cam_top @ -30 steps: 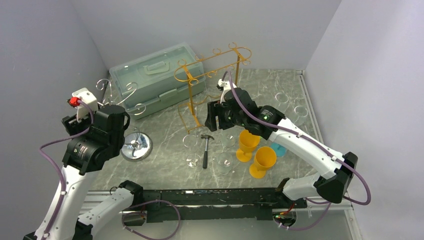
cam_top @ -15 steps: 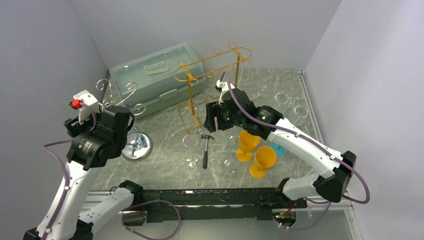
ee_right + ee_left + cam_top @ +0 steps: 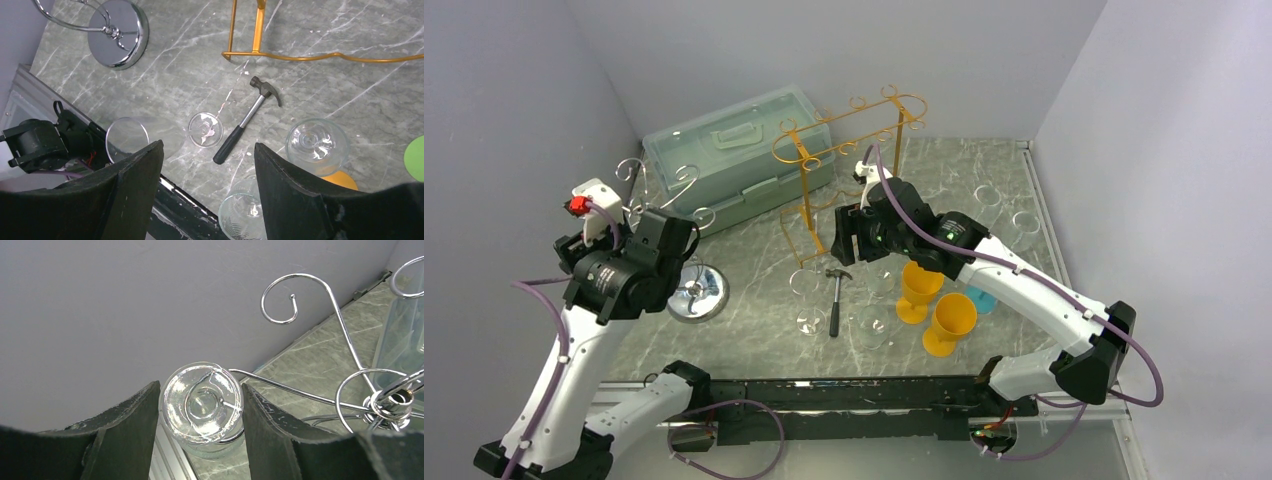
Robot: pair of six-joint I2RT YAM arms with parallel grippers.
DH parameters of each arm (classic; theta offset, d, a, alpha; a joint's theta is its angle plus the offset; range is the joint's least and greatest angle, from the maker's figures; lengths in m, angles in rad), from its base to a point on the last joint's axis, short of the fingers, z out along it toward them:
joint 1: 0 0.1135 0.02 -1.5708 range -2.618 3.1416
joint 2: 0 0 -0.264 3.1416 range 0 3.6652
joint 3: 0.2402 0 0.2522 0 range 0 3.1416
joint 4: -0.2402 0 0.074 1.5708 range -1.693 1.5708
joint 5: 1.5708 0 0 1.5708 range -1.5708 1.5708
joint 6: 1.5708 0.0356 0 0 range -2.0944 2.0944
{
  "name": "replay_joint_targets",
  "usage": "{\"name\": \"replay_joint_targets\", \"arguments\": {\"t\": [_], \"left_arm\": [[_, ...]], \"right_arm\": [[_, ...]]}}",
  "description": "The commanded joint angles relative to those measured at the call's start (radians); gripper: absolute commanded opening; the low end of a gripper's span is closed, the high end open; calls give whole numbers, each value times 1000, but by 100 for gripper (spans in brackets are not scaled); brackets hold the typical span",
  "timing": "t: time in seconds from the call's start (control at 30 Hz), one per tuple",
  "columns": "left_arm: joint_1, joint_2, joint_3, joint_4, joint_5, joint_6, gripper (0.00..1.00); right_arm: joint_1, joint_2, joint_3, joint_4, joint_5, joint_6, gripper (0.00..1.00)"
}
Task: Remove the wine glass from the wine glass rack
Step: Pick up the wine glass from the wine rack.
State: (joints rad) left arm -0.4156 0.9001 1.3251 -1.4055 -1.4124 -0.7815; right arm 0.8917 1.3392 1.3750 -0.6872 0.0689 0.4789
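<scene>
A clear wine glass [image 3: 202, 402] hangs upside down on an arm of the silver wire rack [image 3: 395, 400], and the wire loop shows through its round foot. My left gripper [image 3: 200, 386] is closed on the glass, one dark finger on each side of that foot. Seen from above, the left gripper [image 3: 664, 225] sits among the curled hooks of the silver rack [image 3: 694, 290]. My right gripper [image 3: 208, 145] is open and holds nothing. It hovers above the table near the gold rack [image 3: 844, 150].
A pale green toolbox [image 3: 734, 160] stands behind the racks. A small hammer [image 3: 835, 300], several clear glasses [image 3: 871, 328] and two yellow goblets [image 3: 951, 320] lie on the marble table under the right arm. The grey wall is close on the left.
The left arm has moved only slightly, keeping its gripper among the silver rack's hooks. The right gripper has shifted slightly left. Neither gripper's jaws changed.
</scene>
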Motion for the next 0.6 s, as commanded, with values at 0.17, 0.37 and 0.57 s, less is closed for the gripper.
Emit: {"name": "replay_joint_targets", "arguments": {"t": [0.17,0.37,0.57], "left_arm": [[1,-62,31,271,-14,346,47],[1,-102,32,370,32,491,47],[1,-81,40,262,42,386,47]], "right_arm": [[6,-6,37,34,4,-3,69],[10,-9,36,35,4,1,69],[19,-1,48,30,11,2,69]]}}
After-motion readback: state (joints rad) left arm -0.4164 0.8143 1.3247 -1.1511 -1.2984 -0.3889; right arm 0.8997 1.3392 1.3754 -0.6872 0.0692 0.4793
